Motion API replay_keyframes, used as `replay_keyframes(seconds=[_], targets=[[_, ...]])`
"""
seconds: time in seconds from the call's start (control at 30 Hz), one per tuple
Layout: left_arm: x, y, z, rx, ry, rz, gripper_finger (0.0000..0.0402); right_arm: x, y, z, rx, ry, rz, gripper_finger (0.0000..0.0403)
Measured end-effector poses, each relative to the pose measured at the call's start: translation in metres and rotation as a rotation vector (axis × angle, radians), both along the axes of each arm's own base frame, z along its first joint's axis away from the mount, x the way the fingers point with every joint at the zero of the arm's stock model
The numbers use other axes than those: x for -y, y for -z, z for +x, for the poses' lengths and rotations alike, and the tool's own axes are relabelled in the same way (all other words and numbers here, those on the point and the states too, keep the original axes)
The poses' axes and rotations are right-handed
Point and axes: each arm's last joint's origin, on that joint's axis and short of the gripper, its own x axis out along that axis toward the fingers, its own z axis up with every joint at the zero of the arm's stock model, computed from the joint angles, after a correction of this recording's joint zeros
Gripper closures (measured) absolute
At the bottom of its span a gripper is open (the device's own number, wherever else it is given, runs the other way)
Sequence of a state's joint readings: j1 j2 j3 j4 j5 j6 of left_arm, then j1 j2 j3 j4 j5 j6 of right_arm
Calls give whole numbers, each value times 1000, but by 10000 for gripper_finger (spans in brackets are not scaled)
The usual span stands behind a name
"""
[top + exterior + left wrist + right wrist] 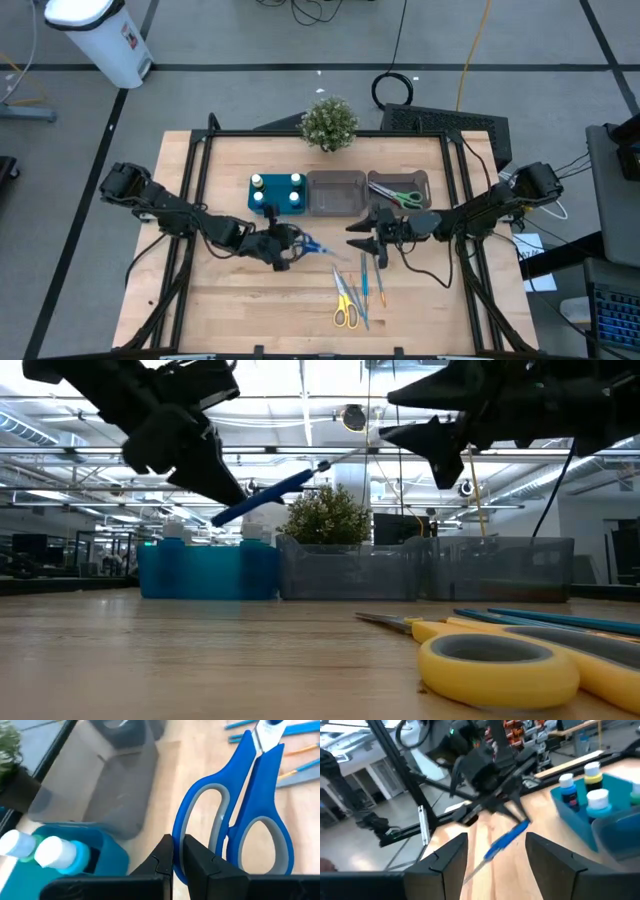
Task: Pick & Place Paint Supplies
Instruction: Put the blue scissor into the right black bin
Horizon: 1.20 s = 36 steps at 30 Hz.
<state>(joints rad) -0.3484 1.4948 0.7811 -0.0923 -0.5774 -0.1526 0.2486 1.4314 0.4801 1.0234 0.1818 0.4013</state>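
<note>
My left gripper [288,246] is shut on blue-handled scissors [312,243] above the table's middle, in front of the teal tray [277,207] of white-capped bottles [257,182]. The scissors' blades [300,478] point toward my right gripper [358,236], which stands open just to their right, level with them. In the right wrist view its fingers [447,855] flank the scissors [507,839] from a distance without touching. Yellow-handled scissors [345,308] and thin blue sticks [364,278] lie flat on the table near the front. Green-handled scissors [403,198] lie in the right grey bin. My left gripper pinches the rim of one handle loop [180,827] of the blue scissors between its two fingers [162,855]. It comes from the table's left, slanting downward. The scissors are lifted clear of the table, tilted with the blades higher than the handles [232,512].
Two grey translucent bins [337,192] [425,182] stand right of the teal tray. A small potted plant [329,122] sits at the far edge. Bare wood lies to the near left and near right of the table.
</note>
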Motion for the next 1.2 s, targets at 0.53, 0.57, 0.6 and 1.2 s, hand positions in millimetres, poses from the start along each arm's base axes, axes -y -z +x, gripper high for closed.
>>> replay_keyframes(seconds=[0.53,0.57,0.6,1.2], targets=[[18,-22,7,125,18,132,381,-6,-5,10,-69,-82,-49,212],[19,-26,9,157,18,132,381,-7,-5,10,-67,-84,-65,213],[20,-31,12,197,25,129,381,-7,-5,10,-67,-85,-80,214],[11,-57,23,491,-218,138,381,-29,-17,23,102,181,-461,190]])
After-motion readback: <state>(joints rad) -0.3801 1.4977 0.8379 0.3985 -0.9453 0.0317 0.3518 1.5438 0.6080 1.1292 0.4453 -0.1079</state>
